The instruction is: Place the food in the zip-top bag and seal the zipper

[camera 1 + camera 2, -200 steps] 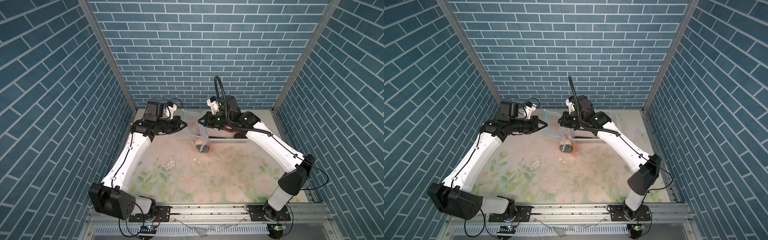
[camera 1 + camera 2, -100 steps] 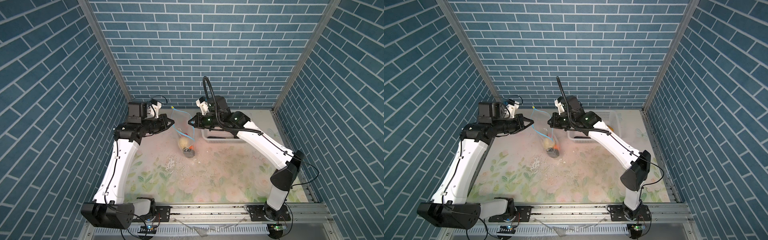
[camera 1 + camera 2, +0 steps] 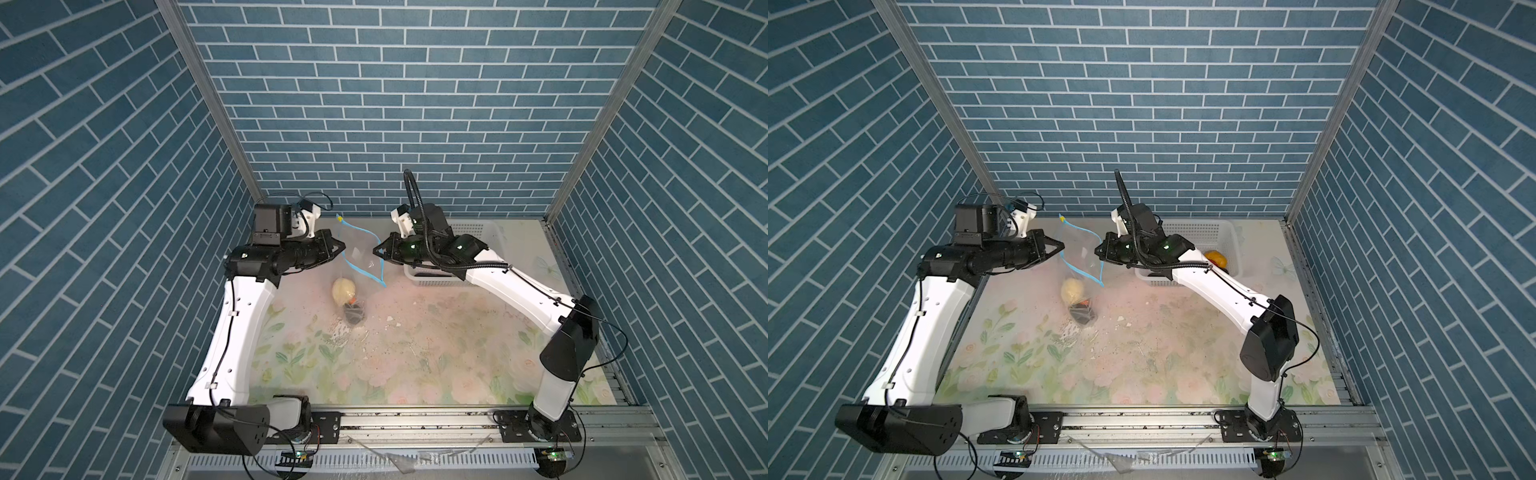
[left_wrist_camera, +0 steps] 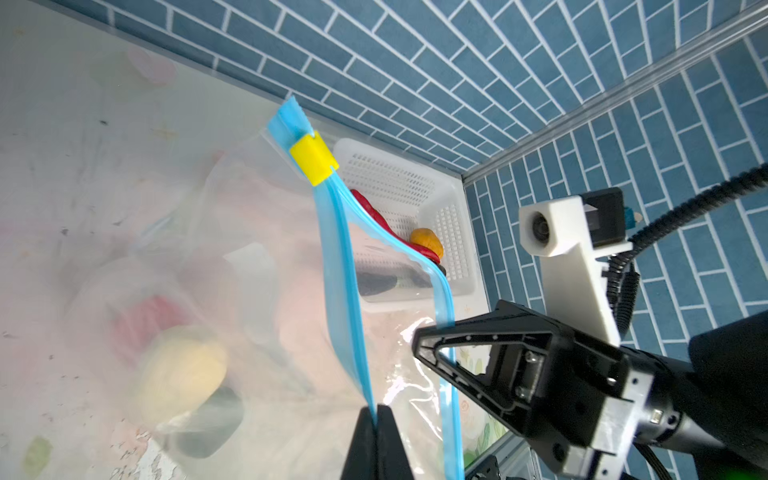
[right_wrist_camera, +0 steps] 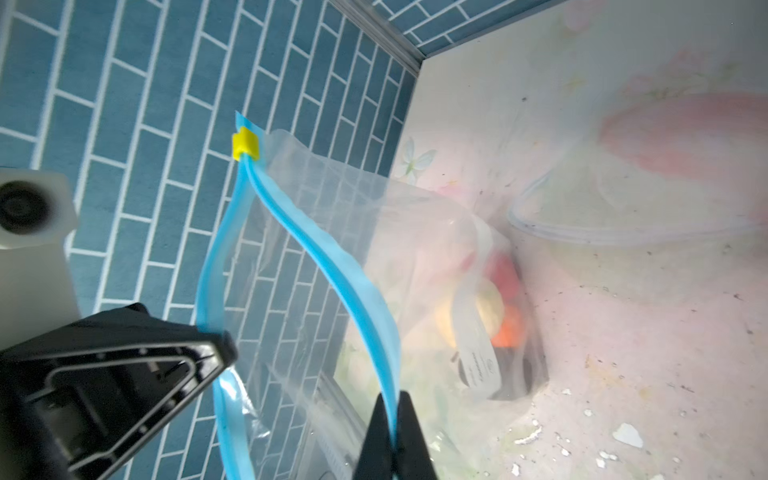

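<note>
Over floral mat (image 3: 436, 353), the zip-top bag (image 3: 359, 253) has shifted leftward from the basket (image 3: 494, 232).

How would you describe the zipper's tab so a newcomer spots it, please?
Before the back wall hangs a clear bag edged by a blue zipper. At the zipper's end nearest that wall sits the tab, the only yellow piece on it.

A: How many containers?
B: One bag (image 3: 358, 254), one basket (image 4: 390, 174).
A: And in the basket?
B: One chilli (image 4: 373, 215), one orange fruit (image 4: 426, 243), one dark piece (image 4: 380, 282).
A: In the bag?
B: One cream lump (image 3: 344, 291); others too blurred to count.
</note>
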`<state>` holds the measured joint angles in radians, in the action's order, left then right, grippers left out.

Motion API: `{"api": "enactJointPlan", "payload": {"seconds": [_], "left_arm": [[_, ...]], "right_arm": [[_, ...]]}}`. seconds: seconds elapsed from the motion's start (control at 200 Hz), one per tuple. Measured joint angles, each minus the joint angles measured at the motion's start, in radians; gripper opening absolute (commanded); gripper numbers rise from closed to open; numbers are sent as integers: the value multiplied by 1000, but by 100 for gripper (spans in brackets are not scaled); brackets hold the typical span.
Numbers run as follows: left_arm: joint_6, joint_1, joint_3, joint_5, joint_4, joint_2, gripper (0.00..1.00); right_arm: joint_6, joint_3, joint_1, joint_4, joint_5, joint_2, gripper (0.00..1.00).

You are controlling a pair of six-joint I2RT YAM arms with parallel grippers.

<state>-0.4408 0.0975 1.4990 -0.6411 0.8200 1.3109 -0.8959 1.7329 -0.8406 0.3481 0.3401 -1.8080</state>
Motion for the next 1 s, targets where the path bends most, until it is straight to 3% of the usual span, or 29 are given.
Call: {"api": "enactJointPlan", "payload": {"seconds": [0.08, 0.385, 0.545, 0.69, 0.89, 1.0], "left_arm": [[-2, 52, 0, 7, -19, 49, 1], [-52, 193, 25, 12, -97, 238, 0], [-71, 232, 71, 10, -109, 333, 0], [-68, 249, 120, 7, -106, 394, 0], [-63, 248, 162, 4, -98, 439, 0], [-63, 248, 162, -10, -99, 439, 0]], "right_arm": [[-21, -63, 21, -32, 2, 11, 0], [-50, -234, 100, -111, -5, 104, 16], [-44, -317, 152, -127, -14, 163, 32], [40, -333, 195, -102, -14, 200, 48], [212, -335, 240, -18, -35, 270, 53], [352, -349, 274, 36, -114, 299, 54]]}}
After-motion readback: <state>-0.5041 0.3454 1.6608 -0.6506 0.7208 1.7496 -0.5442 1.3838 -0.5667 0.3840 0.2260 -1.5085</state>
